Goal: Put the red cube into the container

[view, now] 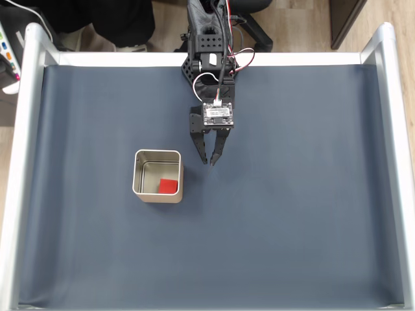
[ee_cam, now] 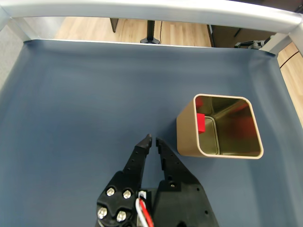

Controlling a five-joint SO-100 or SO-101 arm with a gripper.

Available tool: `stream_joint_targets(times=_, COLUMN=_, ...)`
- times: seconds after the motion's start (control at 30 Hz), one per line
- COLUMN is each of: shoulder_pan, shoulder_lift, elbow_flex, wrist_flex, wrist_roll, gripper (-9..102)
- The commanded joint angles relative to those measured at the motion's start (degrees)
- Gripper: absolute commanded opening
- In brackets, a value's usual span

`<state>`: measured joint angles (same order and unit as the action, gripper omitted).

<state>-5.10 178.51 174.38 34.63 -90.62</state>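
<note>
Nearest the wrist camera, the gripper carried nothing: its two dark fingers had drawn in until only a thin slit separated the tips, with no object between them. It hung over bare mat just beside the container, apart from the near wall and not touching it, which reads as a hand that had no further business there. In the fixed view the gripper sat to the upper right of the container, fingertips pointing down the picture.

Inside the container lay the red cube, flat on the floor and close to the wall nearest the gripper. From the wrist view just a corner of the red cube showed over that wall, with a red glow reflected on the shiny far side. Judged from this, the placing was already done.

Beyond the container, the blue-grey mat ran to the silver frame.
</note>
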Motion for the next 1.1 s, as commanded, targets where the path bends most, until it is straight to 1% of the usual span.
stream_joint_targets(times=0.0, shoulder_pan=0.5, shoulder_lift=3.7, elbow_flex=0.9, wrist_flex=1.6, wrist_roll=0.9, gripper=0)
stream_joint_targets(times=0.2, shoulder_pan=1.0, shoulder_lift=8.9, elbow_flex=4.5, wrist_flex=6.1, wrist_roll=2.5, gripper=0)
stream_joint_targets(times=0.37, shoulder_pan=0.7, shoulder_lift=11.2, elbow_flex=4.8, wrist_flex=12.5, wrist_roll=5.2, gripper=0)
stream_joint_targets(times=0.47, shoulder_pan=0.0, shoulder_lift=13.4, elbow_flex=4.9, wrist_flex=18.3, wrist_roll=6.6, gripper=0)
stream_joint_targets(times=0.63, shoulder_pan=0.4, shoulder_lift=13.6, elbow_flex=4.9, wrist_flex=23.6, wrist_roll=9.8, gripper=0)
stream_joint_targets(times=0.87, shoulder_pan=-0.1, shoulder_lift=13.7, elbow_flex=4.9, wrist_flex=29.5, wrist_roll=10.5, gripper=0)
stream_joint_targets(times=1.07, shoulder_pan=-0.4, shoulder_lift=13.7, elbow_flex=4.9, wrist_flex=34.4, wrist_roll=7.5, gripper=0)
